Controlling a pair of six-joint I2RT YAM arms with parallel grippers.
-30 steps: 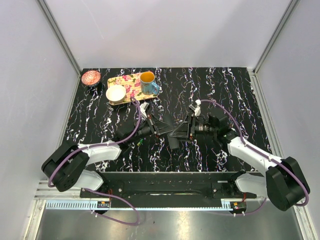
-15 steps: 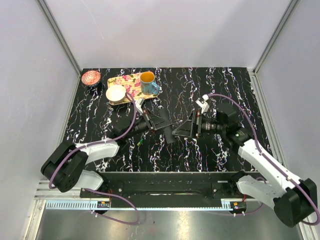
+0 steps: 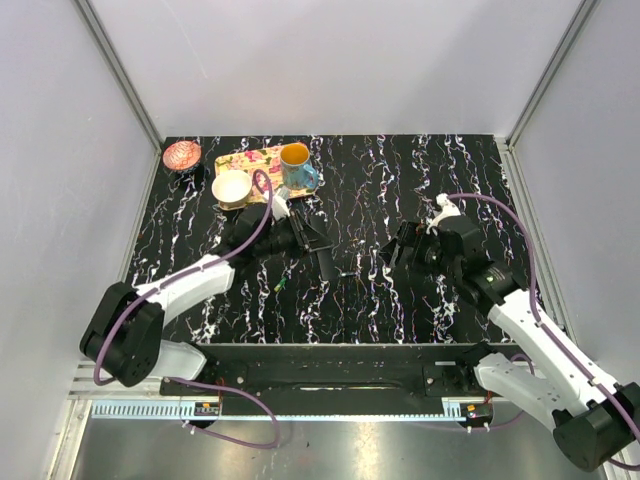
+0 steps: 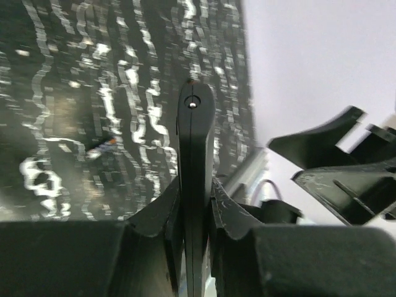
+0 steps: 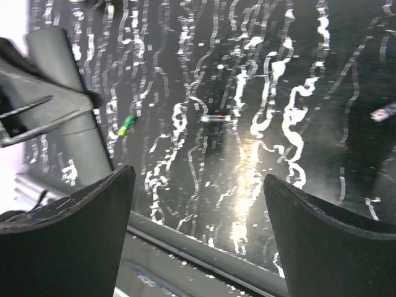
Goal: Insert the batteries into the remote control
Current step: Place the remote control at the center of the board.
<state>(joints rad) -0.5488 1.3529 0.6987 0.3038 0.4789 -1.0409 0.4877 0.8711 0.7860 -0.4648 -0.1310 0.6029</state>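
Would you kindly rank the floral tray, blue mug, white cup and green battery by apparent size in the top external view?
Largest: floral tray.
Next: blue mug and white cup, too alike to rank.
Smallest: green battery.

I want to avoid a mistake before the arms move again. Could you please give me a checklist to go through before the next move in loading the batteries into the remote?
1. Flat black plastic remote control clamped edge-on in the left gripper: ok.
2. Right gripper open and empty: ok.
3. Small green-tipped cylinder battery lying free on the black marbled table, nothing on top of it: ok.
4. Second slim battery lying apart from the first: ok.
5. Remote's battery recess open and facing the right gripper: cannot tell, the left gripper's fingers hide part of it.
6. Any battery already loaded: cannot tell.
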